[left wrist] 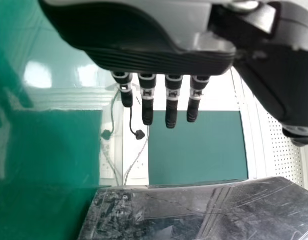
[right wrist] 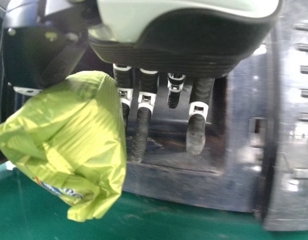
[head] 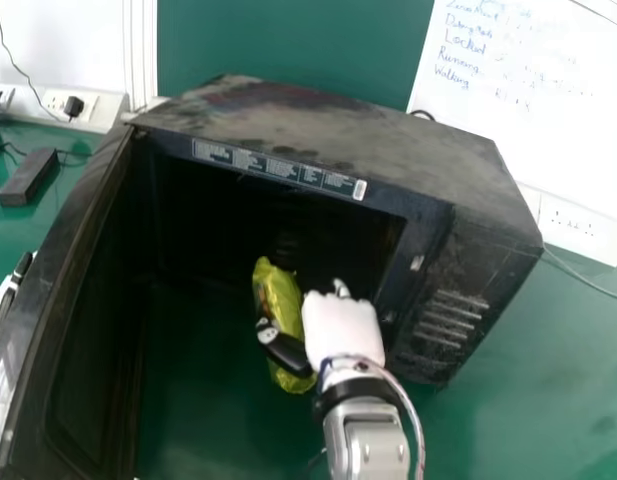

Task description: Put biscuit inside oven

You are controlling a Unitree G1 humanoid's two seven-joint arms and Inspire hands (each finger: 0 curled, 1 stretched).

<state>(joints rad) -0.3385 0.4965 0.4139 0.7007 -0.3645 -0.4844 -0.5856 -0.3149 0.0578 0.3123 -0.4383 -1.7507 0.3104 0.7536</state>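
My right hand [head: 343, 328] is at the front opening of the black oven [head: 388, 145], its thumb across the yellow-green biscuit packet [head: 277, 296]. The packet stands roughly upright on the hand's left side, partly hidden by the thumb. In the right wrist view the crinkled packet [right wrist: 76, 142] is held between the thumb and the nearest finger of the right hand [right wrist: 142, 127]; the other fingers extend beside it. My left hand [head: 2, 305] is at the far left, outside the open oven door [head: 63, 290]. The left wrist view shows the left hand [left wrist: 171, 102] with straight fingers, holding nothing.
The oven door stands wide open on the left of the opening. A black adapter [head: 29, 176] and cables lie on the green table [head: 548, 400] behind the door. Sockets [head: 570, 222] and a whiteboard [head: 528, 90] are on the wall behind.
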